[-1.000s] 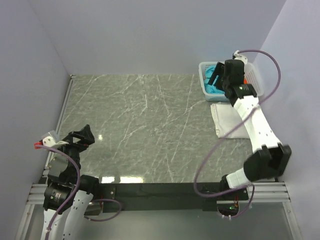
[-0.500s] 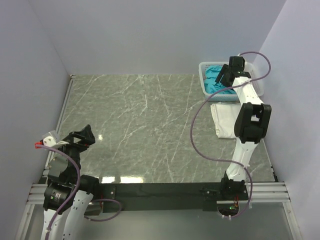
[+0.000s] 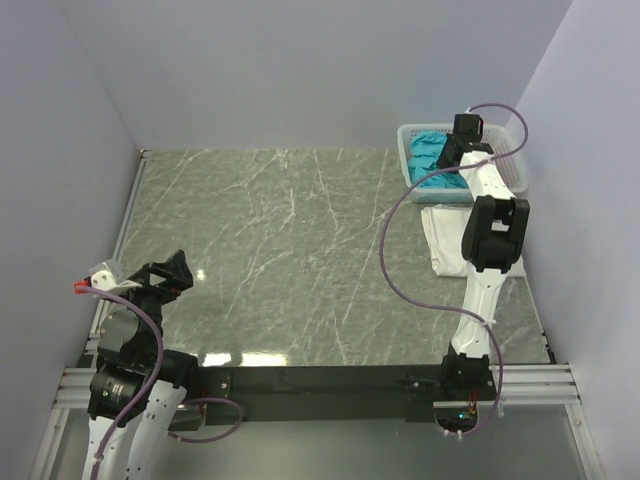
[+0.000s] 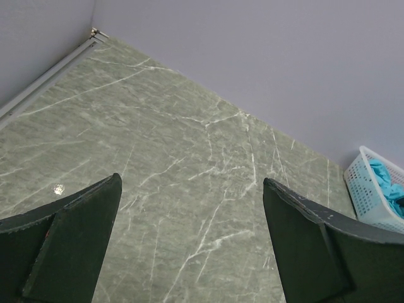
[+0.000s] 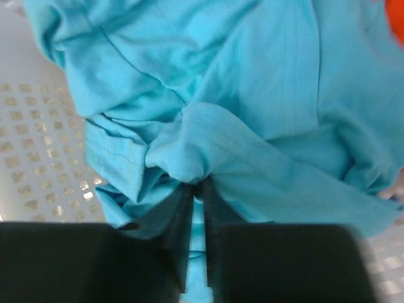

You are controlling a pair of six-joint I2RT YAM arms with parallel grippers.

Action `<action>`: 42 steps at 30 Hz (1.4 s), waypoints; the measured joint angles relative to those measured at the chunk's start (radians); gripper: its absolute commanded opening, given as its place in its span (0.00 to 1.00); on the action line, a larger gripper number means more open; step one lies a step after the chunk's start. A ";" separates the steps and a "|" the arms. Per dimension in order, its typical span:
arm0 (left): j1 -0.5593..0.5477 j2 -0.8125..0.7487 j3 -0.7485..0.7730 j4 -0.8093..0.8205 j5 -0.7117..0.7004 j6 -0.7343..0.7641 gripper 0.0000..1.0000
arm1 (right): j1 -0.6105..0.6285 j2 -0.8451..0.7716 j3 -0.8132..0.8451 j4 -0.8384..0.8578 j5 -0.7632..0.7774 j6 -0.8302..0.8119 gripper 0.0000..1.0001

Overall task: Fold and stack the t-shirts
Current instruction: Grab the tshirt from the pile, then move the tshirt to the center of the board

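One fold of teal t-shirt (image 5: pixel 189 148) between right jaws

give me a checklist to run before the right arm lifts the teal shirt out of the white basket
1. Right gripper has a hold on the soft teal cloth t-shirt: ok, jaws closed on a bunched fold.
2. Only teal cloth between the fingers: ok; the bright orange cloth lies apart at the edge.
3. Shirt free of the white plastic lattice basket: cannot tell, its underside is hidden.
4. Folded white cloth t-shirt out of the way: ok, on the table beside the basket.
5. Left gripper clear: ok, open and empty over the grey marble-pattern table, far from the basket.
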 measured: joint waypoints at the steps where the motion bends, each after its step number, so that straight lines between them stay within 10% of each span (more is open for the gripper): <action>1: 0.000 0.000 0.000 0.000 0.001 0.002 0.99 | 0.000 0.000 0.007 0.004 -0.003 -0.006 0.02; 11: 0.000 0.000 0.000 0.003 0.013 0.006 0.99 | 0.036 -0.122 0.008 -0.019 0.012 -0.053 0.00; 19: 0.004 0.000 0.000 0.007 0.028 0.010 0.99 | 0.266 -0.589 0.058 0.067 -0.006 -0.106 0.00; 31: 0.004 0.000 -0.002 0.007 0.037 0.010 0.99 | 0.521 -0.872 0.190 0.364 -0.417 0.028 0.00; 42: 0.004 0.045 -0.008 0.037 0.097 0.018 0.99 | 0.540 -0.966 -0.408 0.378 -0.217 0.056 0.05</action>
